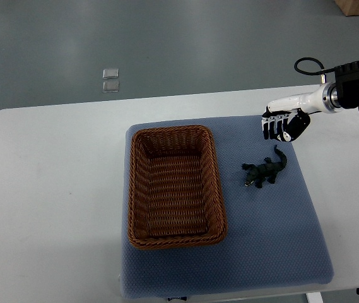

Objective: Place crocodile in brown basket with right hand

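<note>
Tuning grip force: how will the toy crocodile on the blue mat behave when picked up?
The crocodile looks small and slim, so probably light. Legs splayed flat on the mat, it is unlikely to roll. Its thin tail may flex.

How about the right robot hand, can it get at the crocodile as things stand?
Probably yes: the right robot hand hovers open just beyond the toy crocodile, with only blue mat between them; the wicker basket sits aside.

Looks like a robotics lab: white table (40, 189), blue mat (280, 252), bare grey floor (198, 44)
</note>
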You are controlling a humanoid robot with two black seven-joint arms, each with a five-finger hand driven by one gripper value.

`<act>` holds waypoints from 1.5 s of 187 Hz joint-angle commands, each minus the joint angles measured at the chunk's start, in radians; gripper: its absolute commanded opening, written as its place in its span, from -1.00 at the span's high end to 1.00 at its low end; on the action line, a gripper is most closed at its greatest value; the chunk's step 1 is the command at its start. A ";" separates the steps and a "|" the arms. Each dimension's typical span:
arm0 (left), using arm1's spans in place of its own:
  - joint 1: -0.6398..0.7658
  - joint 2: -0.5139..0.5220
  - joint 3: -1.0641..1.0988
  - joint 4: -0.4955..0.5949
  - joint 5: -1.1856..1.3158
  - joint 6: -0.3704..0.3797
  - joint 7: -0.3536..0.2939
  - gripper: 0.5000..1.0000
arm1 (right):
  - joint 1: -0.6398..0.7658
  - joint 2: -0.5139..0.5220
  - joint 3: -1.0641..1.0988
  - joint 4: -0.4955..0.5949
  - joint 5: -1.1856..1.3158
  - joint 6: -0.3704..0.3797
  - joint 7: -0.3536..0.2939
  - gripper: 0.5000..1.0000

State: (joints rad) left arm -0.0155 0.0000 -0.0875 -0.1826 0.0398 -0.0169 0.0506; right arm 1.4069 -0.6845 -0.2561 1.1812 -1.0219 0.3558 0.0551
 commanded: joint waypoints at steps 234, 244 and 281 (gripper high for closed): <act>0.002 0.000 0.000 0.002 -0.001 0.000 0.000 -1.00 | -0.189 0.095 -0.022 -0.038 -0.161 -0.156 0.060 -0.56; 0.002 0.000 0.000 0.002 -0.001 0.000 0.002 -1.00 | -0.190 0.094 -0.023 -0.040 -0.168 -0.156 0.060 -0.45; 0.002 0.000 0.000 0.002 -0.001 0.000 0.000 -1.00 | -0.194 0.095 -0.045 -0.051 -0.184 -0.164 0.061 -0.07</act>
State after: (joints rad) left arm -0.0140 0.0000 -0.0874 -0.1813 0.0383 -0.0169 0.0510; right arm 1.2155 -0.5900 -0.2941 1.1352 -1.2018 0.1972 0.1154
